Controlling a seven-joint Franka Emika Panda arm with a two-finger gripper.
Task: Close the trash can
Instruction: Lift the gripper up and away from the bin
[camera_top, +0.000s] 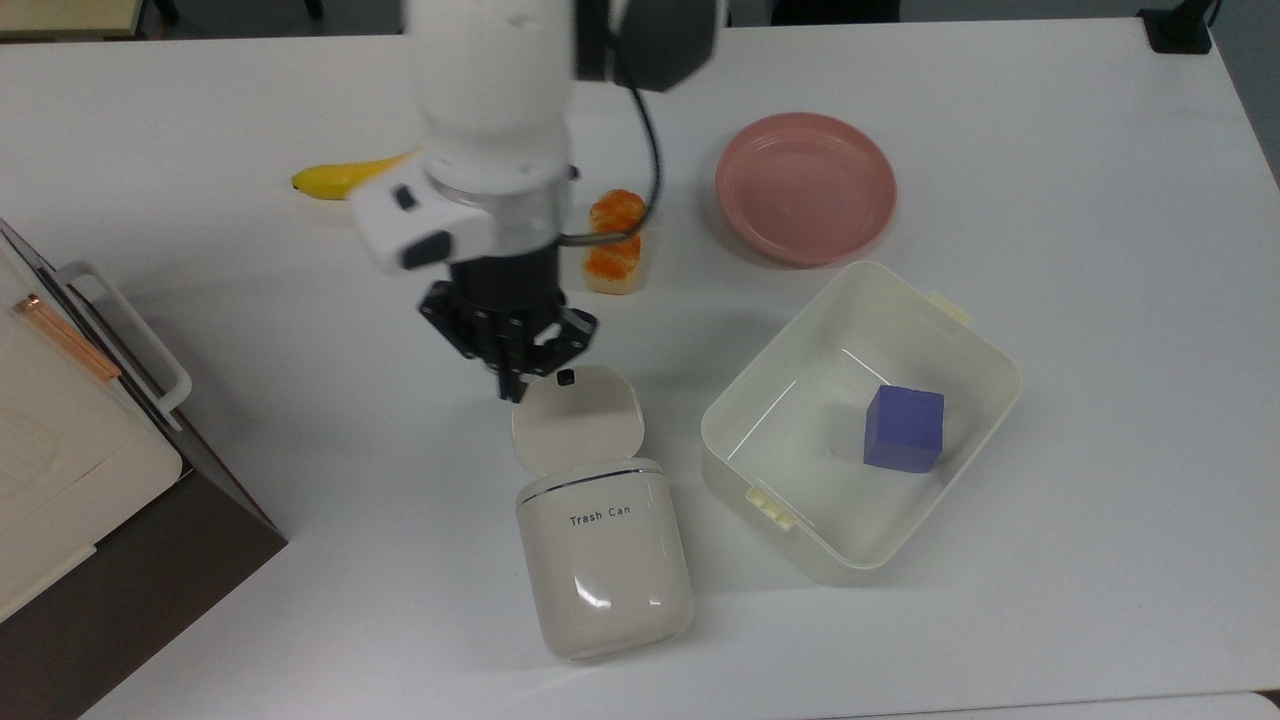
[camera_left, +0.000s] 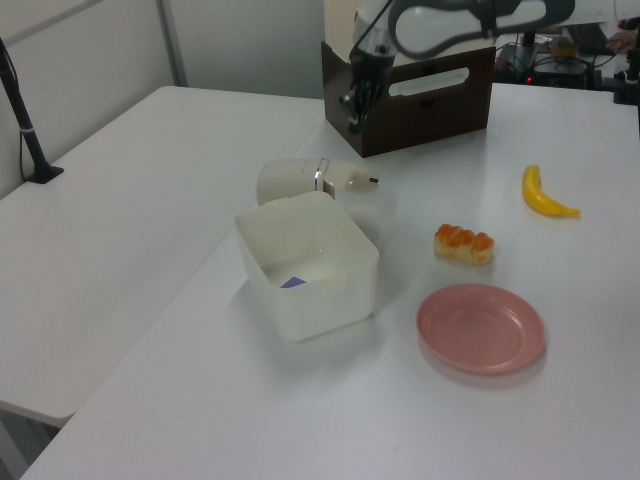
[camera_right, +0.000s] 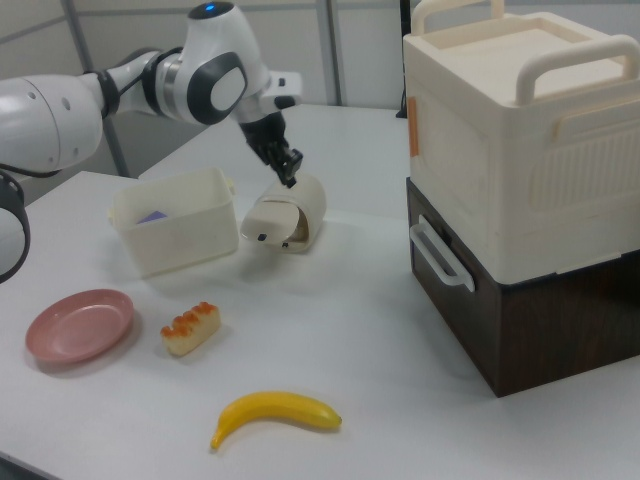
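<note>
My fingers (camera_top: 506, 384) were pinched together with nothing between them, pointing down at the desk (camera_top: 1100, 300). In the top view their tips sat just beside the upper-left edge of the lid (camera_top: 577, 420), close to the latch (camera_top: 565, 377). In the left view my fingers (camera_left: 352, 110) hung above the can (camera_left: 290, 180), clear of it. In the right view my fingers (camera_right: 290, 178) lined up with the can's (camera_right: 297, 212) upper edge, and I could not tell from there whether they touched it.

The can (camera_top: 605, 560) lay on its side near the middle of the desk with its "Trash Can" lettering facing up. Its mouth pointed toward the top view's upper edge. The lid was swung wide open and lay nearly flat in front of the mouth, so the can was not closed.

On the top view's right, just beside the can, stood the tub (camera_top: 960, 330) with a purple cube (camera_top: 904, 428) inside. Beyond the tub was the pink plate (camera_top: 805, 187). Between the plate and my arm lay a piece of sushi (camera_top: 612, 245). The banana (camera_top: 335, 178) poked out from behind my arm on the top view's left. A big box (camera_top: 70, 440) stood at the top view's left edge.
</note>
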